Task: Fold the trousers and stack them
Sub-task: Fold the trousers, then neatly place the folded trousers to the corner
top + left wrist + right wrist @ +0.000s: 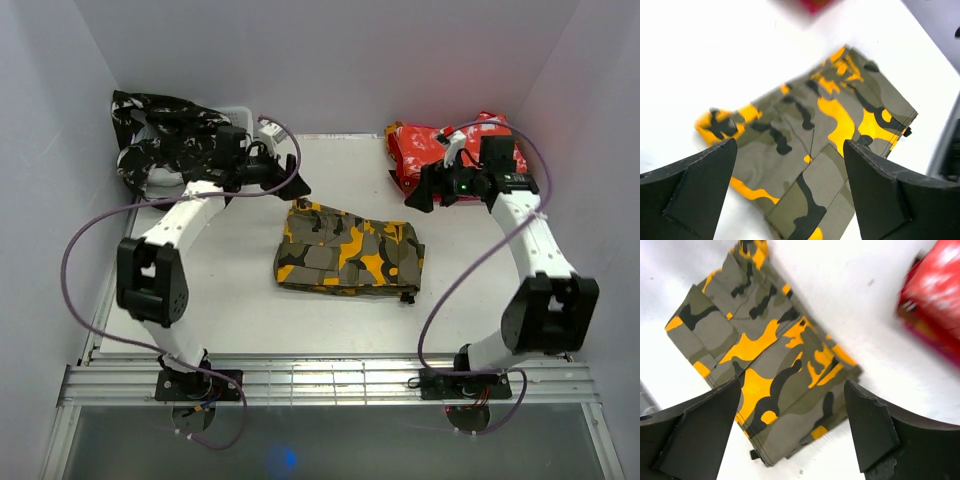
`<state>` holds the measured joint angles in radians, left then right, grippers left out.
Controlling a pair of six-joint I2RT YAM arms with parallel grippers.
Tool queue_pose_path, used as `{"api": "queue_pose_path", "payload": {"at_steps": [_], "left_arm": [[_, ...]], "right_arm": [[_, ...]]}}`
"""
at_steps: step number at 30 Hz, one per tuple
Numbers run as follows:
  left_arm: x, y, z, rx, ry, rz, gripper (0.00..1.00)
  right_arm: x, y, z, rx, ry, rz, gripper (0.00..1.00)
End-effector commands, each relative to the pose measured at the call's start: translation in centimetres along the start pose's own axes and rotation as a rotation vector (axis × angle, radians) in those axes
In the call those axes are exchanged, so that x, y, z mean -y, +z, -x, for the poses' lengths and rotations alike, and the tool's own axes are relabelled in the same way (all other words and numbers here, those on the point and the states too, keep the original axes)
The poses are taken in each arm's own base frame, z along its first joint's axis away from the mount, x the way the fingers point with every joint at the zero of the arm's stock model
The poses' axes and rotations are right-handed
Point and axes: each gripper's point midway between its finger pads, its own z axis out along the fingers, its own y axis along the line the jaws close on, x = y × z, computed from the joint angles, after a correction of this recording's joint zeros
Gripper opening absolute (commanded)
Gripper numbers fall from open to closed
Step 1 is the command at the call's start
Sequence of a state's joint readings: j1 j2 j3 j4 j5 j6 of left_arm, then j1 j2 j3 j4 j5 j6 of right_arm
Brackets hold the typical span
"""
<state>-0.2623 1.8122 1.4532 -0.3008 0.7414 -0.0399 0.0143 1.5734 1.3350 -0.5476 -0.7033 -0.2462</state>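
Observation:
The olive trousers (350, 253) with orange-yellow and black patches lie folded in a flat rectangle in the middle of the table. They also show in the left wrist view (810, 145) and the right wrist view (765, 355). The black and white trousers (165, 140) lie bunched at the back left corner. The red and white trousers (430, 150) lie at the back right. My left gripper (298, 176) is open and empty, raised above the table behind the olive trousers. My right gripper (418, 195) is open and empty, raised beside the red trousers.
White walls (330, 60) close in the table at the back and both sides. A metal rail (330, 380) runs along the near edge by the arm bases. Purple cables (75, 250) loop from both arms.

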Motion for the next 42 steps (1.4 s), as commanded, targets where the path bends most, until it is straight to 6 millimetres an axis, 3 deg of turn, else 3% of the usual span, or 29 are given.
{"api": "queue_pose_path", "payload": {"at_steps": [1, 2, 4, 5, 6, 7, 8, 9, 10, 11, 13, 14, 17, 19, 23, 28, 34, 42], "left_arm": [[4.7, -5.7, 6.2, 0.169, 0.419, 0.066, 0.98], [5.9, -6.4, 6.4, 0.19, 0.451, 0.031, 0.98], [7.6, -7.9, 7.2, 0.261, 0.417, 0.04, 0.98], [7.7, -8.1, 6.9, 0.268, 0.39, 0.046, 0.98], [8.7, -8.4, 6.7, 0.265, 0.395, 0.006, 0.98], [9.4, -8.3, 5.8, 0.242, 0.47, -0.041, 0.98], [11.8, -7.2, 4.4, 0.204, 0.524, -0.125, 0.98], [11.3, -6.1, 3.3, 0.145, 0.538, -0.038, 0.98], [11.3, -5.2, 2.1, 0.111, 0.621, -0.006, 0.98], [13.7, -4.1, 0.7, 0.091, 0.676, -0.037, 0.98], [14.7, -3.4, -0.5, 0.092, 0.731, -0.018, 0.98], [14.9, -2.9, -2.3, 0.066, 0.742, -0.022, 0.98], [17.0, -1.0, -5.7, 0.0, 0.78, -0.04, 0.98], [16.5, -0.1, -6.8, -0.03, 0.778, -0.007, 0.98], [16.7, 1.6, -8.2, -0.068, 0.767, -0.035, 0.98], [17.0, 3.2, -8.6, -0.033, 0.791, -0.074, 0.98], [17.7, 4.7, -8.5, -0.01, 0.762, -0.107, 0.98], [18.9, 7.5, -10.8, -0.03, 0.832, -0.179, 0.98]], "right_arm": [[-1.2, -4.2, 1.0, 0.037, -0.186, -0.127, 0.91], [-1.5, -6.0, 1.6, 0.069, -0.233, -0.2, 0.9], [-1.1, -6.7, -0.4, 0.064, -0.169, -0.285, 0.9], [-0.3, -8.0, -1.5, 0.073, -0.111, -0.398, 0.9], [-0.7, -8.7, -1.1, 0.093, -0.125, -0.412, 0.9], [-1.0, -8.3, -2.9, 0.062, -0.133, -0.386, 0.95], [-2.3, -8.2, -4.0, 0.043, -0.112, -0.336, 0.98], [-3.0, -7.9, -5.1, 0.018, -0.071, -0.303, 1.0], [-3.6, -7.4, -6.6, -0.017, -0.013, -0.265, 0.95], [-4.1, -6.7, -7.9, -0.049, 0.039, -0.223, 0.92], [-3.7, -6.4, -10.2, -0.096, 0.15, -0.23, 0.88], [-3.5, -6.0, -11.8, -0.127, 0.206, -0.232, 0.87], [-2.4, -5.5, -13.1, -0.125, 0.263, -0.273, 0.84], [-1.4, -5.2, -12.9, -0.088, 0.28, -0.295, 0.8], [-0.8, -3.5, -16.1, -0.177, 0.469, -0.261, 0.71], [-1.6, -1.9, -18.4, -0.205, 0.623, -0.184, 0.67], [-0.9, -0.3, -20.7, -0.218, 0.644, -0.173, 0.63], [-1.0, 1.3, -20.4, -0.17, 0.675, -0.096, 0.61]]}}
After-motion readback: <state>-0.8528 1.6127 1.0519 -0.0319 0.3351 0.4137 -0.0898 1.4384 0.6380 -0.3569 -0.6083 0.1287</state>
